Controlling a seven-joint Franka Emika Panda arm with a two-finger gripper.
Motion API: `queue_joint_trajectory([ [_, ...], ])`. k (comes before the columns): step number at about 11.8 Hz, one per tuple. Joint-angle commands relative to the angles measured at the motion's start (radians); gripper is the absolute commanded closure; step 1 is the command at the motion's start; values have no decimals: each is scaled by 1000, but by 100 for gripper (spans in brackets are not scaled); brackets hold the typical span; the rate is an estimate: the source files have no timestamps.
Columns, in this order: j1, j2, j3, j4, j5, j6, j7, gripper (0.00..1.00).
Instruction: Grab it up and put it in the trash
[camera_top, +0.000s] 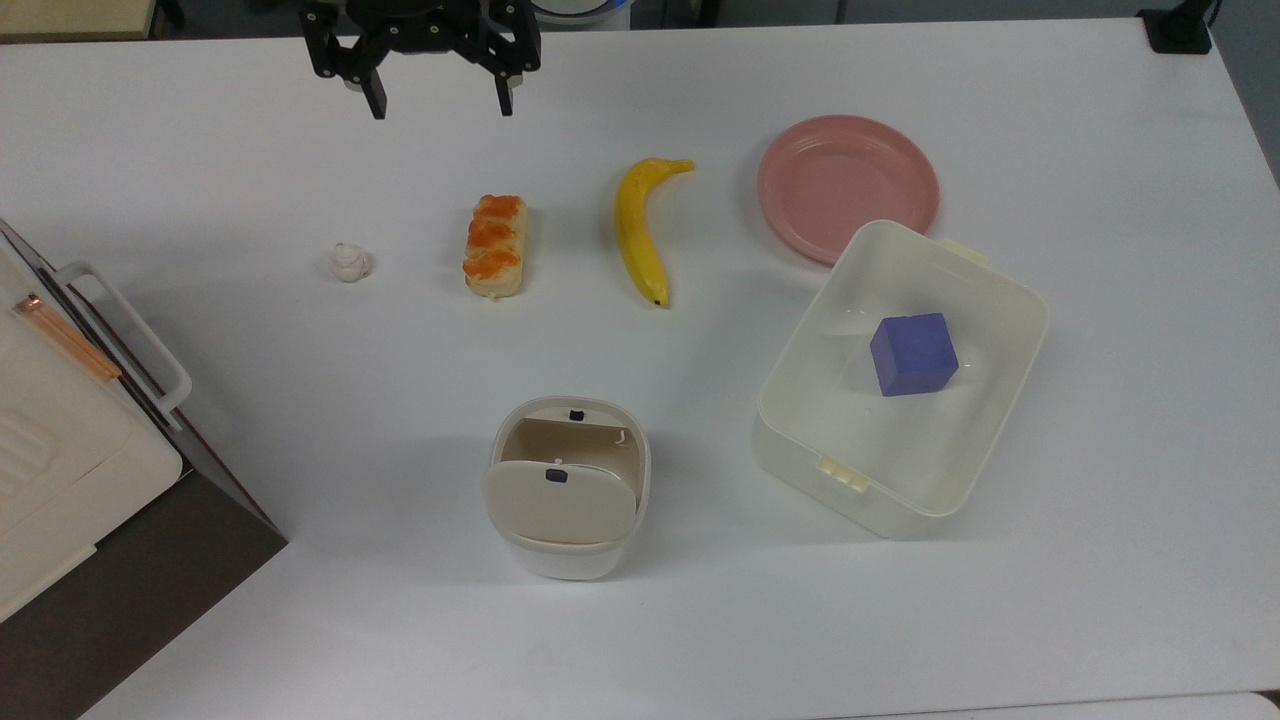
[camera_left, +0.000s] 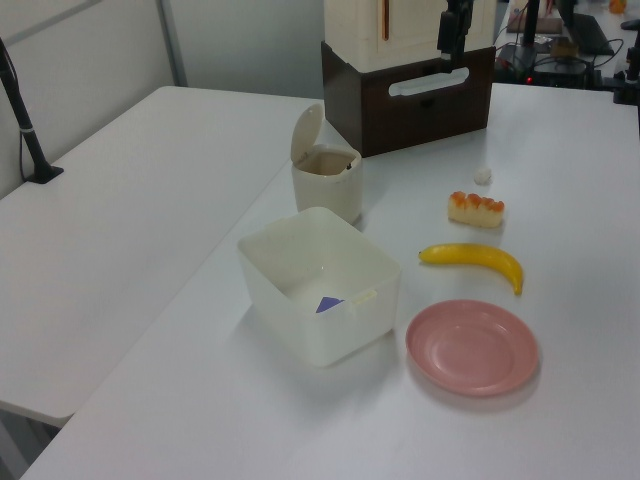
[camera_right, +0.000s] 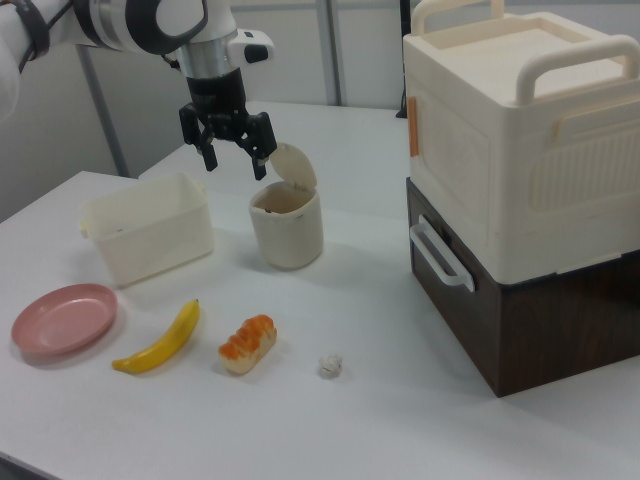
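One wad (camera_top: 350, 263) is lying on the white surface (camera_top: 1000, 620), beside one bread piece (camera_top: 494, 246); one banana (camera_top: 640, 229), one plate (camera_top: 847, 186), one box (camera_top: 900, 380), one trash bin (camera_top: 567, 487). The pincer (camera_top: 440, 105) is hovering spread, empty.

White wad (camera_top: 349, 262), cream-beige trash (camera_top: 567, 487), yellow banana (camera_top: 640, 232), pink plate (camera_top: 848, 187)

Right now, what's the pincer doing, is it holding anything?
Pincer: open, holding nothing, up above the table, well away from the wad.
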Motion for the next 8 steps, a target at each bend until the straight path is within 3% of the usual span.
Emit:
queue_joint_trajectory([
  [1,1,-29,-7,-36,-4,-4,-41,1],
  [8,-77,-136,-10,-258,1,62,-78,1],
])
